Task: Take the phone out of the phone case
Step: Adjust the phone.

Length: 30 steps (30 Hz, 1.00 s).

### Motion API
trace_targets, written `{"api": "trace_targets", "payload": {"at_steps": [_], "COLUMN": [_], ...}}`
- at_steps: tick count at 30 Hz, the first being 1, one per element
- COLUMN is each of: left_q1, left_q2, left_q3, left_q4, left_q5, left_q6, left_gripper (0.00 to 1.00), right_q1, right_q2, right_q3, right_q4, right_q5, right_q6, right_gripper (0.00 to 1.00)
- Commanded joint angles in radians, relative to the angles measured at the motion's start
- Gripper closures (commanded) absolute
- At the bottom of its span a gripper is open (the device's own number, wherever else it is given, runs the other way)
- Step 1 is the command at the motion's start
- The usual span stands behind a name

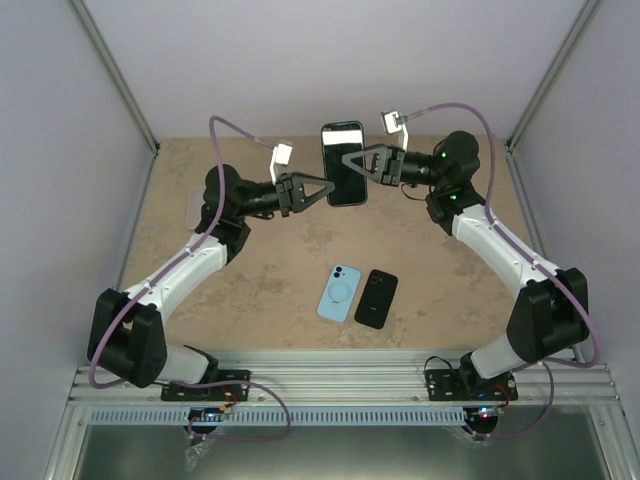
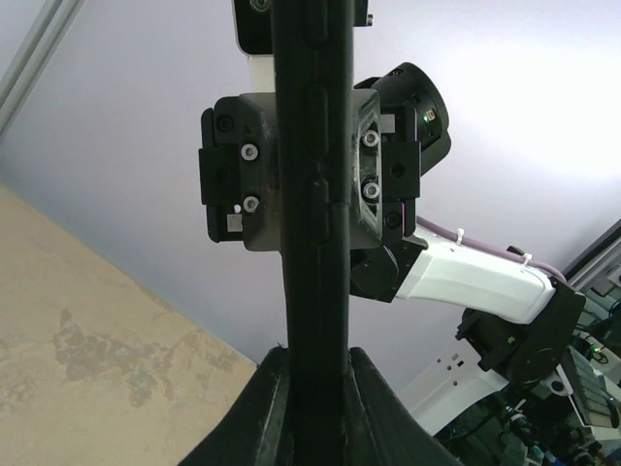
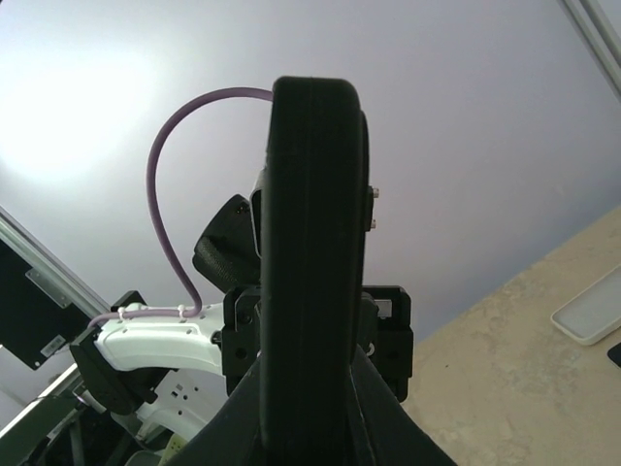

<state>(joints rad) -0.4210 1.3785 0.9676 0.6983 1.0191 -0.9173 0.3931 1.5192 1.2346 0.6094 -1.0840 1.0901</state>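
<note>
one held phone [image 1: 343,140], two loose phones [image 1: 340,293] [image 1: 377,298]

From my remote seat this reads as a robotics lab test cell, not a home or a shop. Plain pale lavender wall panels [image 1: 330,60] close in three sides, framed by bare aluminium corner posts [image 1: 118,80]. The beige speckled stone-look tabletop [image 1: 270,250] ends at a slotted aluminium extrusion rail [image 1: 340,385], where a white-and-black left robot arm [image 1: 185,265] and a matching right robot arm [image 1: 495,240] are bolted. Loose purple cables [image 3: 238,94] loop off them. Past the cell, my left wrist view catches dark electronics and wiring [image 2: 592,379].
</note>
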Motion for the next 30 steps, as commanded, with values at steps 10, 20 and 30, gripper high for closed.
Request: {"api": "trace_targets", "payload": {"at_steps": [10,20,30], "left_q1": [-0.005,0.008,0.008], "left_q2": [-0.041,-0.030,-0.023], "left_q3": [0.100,0.149,0.212], "left_q4": [-0.312,-0.418,-0.590], "left_q5": [0.089,0.125,0.108], "left_q6": [0.276,0.363,0.512], "left_gripper": [1.00,1.00,1.00], "right_q1": [-0.044,-0.048,-0.049], "right_q2": [-0.072,-0.111,-0.115], "right_q3": [0.014,0.020,0.007], "right_q4": [-0.214,-0.438,-0.502], "right_q5": [0.010,-0.031,-0.064], "right_q6": [-0.246,-0.440,-0.473], "right_gripper": [0.78,0.75,0.95]}}
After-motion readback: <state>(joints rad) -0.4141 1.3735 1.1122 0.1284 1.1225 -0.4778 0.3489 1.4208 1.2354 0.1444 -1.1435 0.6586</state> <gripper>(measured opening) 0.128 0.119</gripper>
